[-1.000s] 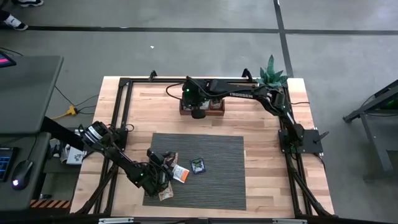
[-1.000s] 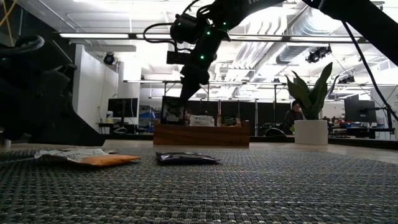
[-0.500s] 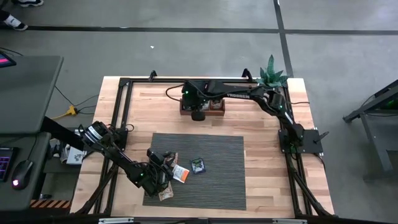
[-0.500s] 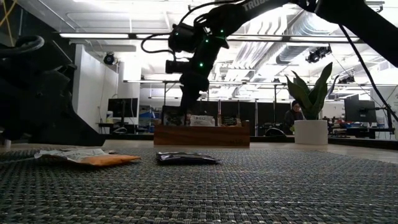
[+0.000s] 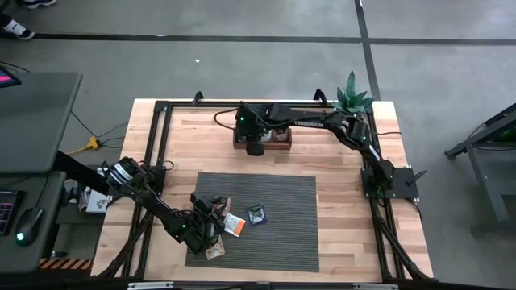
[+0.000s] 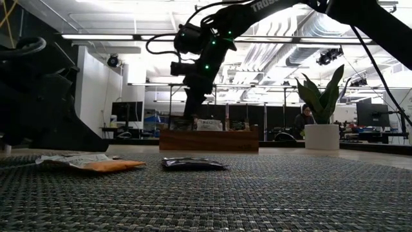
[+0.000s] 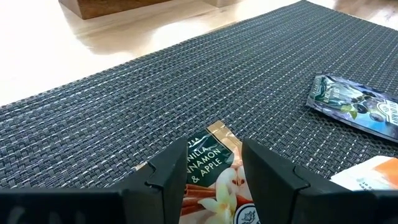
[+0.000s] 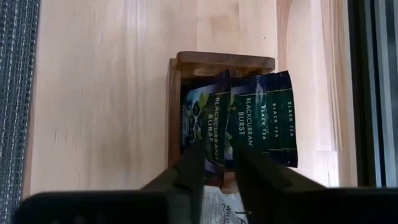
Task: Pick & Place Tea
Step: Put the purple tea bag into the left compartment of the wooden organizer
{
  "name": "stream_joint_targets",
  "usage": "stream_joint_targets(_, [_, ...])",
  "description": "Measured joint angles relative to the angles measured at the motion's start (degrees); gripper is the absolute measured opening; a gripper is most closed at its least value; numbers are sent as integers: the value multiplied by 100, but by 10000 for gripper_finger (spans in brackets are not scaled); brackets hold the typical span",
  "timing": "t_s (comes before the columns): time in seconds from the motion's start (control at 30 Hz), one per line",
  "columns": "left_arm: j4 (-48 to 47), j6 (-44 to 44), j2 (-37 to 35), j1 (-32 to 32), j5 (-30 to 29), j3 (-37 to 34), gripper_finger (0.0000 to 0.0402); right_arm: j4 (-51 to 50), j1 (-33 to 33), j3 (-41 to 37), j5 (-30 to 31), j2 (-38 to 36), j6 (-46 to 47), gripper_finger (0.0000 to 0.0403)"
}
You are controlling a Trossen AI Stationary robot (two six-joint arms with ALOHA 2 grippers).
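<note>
At the far edge of the tabletop the right gripper (image 8: pixel 214 171) is held over the wooden box (image 8: pixel 186 62), fingers narrowly parted around a dark sachet (image 8: pixel 208 127) being filed upright among others, while the left gripper (image 7: pixel 214 165), open, is poised over a tan sachet (image 7: pixel 214 180) on the mat (image 7: pixel 186 81), presumably next.

You've got glossy foil sachets (image 7: pixel 357 109), a coarse woven mat (image 7: pixel 155 106), a smooth pale wood tabletop (image 8: pixel 99 93), and a darker wooden box (image 8: pixel 221 62).

A pale wooden plank table (image 5: pixel 339 165) stands on a grey concrete floor (image 5: pixel 242 64) crossed by dark lines. A grey desk (image 5: pixel 32 121) sits beside it. Beyond, long ceiling strip lights (image 6: pixel 103 37), exposed silver ducts (image 6: pixel 302 32) and monitors (image 6: pixel 125 111) fill the room.
</note>
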Motion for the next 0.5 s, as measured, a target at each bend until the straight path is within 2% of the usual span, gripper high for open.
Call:
stream_joint_targets(0.17, [-2,0,0,0,2,0,151,-6,-9,0,21,0,140,128])
stream_joint_targets(0.27, [0,0,0,0,2,0,151,45,-7,11,286,-10,149,155])
stream_joint_targets(0.5, [2,0,0,0,4,0,151,103,-9,22,419,-314,236,188])
